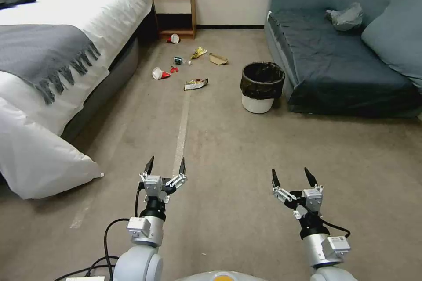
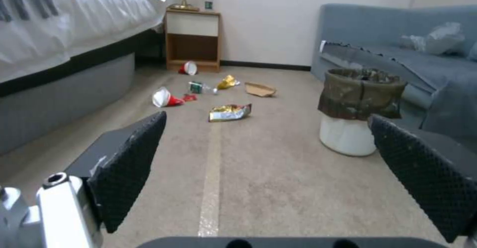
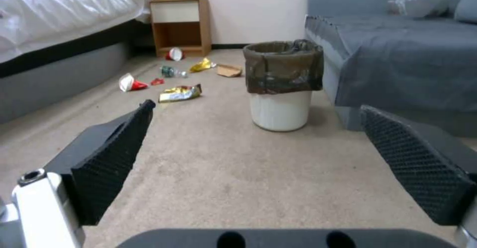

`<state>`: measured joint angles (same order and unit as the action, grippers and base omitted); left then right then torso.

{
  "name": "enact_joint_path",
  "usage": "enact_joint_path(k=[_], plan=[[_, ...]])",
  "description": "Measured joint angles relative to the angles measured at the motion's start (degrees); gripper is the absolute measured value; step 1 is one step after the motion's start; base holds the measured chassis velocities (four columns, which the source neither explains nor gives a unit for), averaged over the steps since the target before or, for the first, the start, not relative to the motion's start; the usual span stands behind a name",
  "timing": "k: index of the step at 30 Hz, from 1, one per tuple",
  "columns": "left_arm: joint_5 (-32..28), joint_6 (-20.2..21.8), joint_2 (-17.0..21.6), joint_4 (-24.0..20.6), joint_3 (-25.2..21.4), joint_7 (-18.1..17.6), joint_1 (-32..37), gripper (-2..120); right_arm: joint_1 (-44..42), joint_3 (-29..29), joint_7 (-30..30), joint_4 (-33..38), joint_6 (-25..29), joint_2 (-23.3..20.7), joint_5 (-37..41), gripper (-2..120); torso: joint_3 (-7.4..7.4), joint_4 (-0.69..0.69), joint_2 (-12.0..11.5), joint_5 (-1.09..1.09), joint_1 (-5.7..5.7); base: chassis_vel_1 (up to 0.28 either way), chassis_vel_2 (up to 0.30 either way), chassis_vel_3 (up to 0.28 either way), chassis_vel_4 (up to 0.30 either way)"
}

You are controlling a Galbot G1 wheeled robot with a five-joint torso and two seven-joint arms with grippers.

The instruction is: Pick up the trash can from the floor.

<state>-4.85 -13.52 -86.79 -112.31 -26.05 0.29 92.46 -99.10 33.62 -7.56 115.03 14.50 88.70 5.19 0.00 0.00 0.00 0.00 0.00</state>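
The trash can (image 1: 262,88), a small round white plastic bin with a crinkled black liner folded over its rim, stands upright on the short-pile beige floor (image 1: 228,149), just beside the blue sofa (image 1: 334,52). It sits well ahead of both grippers, nearer the right gripper (image 1: 293,177) than the left gripper (image 1: 165,165). Each has its black, diamond-textured fingers (image 3: 111,158) spread wide, holding nothing. A pale tape line (image 1: 181,131) runs forward from the left fingers toward a crumpled foil wrapper (image 1: 195,84).
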Motion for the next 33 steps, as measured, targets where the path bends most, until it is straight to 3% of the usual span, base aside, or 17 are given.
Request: enact_joint_path(k=[17, 33], plan=[[0.4, 0.2, -0.5, 0.6, 0.3, 0.4, -0.5, 100, 0.8, 0.3, 0.6, -0.9, 1.5, 0.1, -1.1, 100, 0.0, 0.0, 0.0, 0.0, 0.0, -0.023, -0.025, -0.025, -0.022], [-0.9, 0.6, -0.8, 1.5, 0.5, 1.2, -1.7, 100, 2.6, 1.4, -2.4, -3.4, 5.1, -0.1, -1.9, 100, 0.0, 0.01, 0.0, 0.0, 0.0, -0.047, -0.05, -0.043, -0.047]])
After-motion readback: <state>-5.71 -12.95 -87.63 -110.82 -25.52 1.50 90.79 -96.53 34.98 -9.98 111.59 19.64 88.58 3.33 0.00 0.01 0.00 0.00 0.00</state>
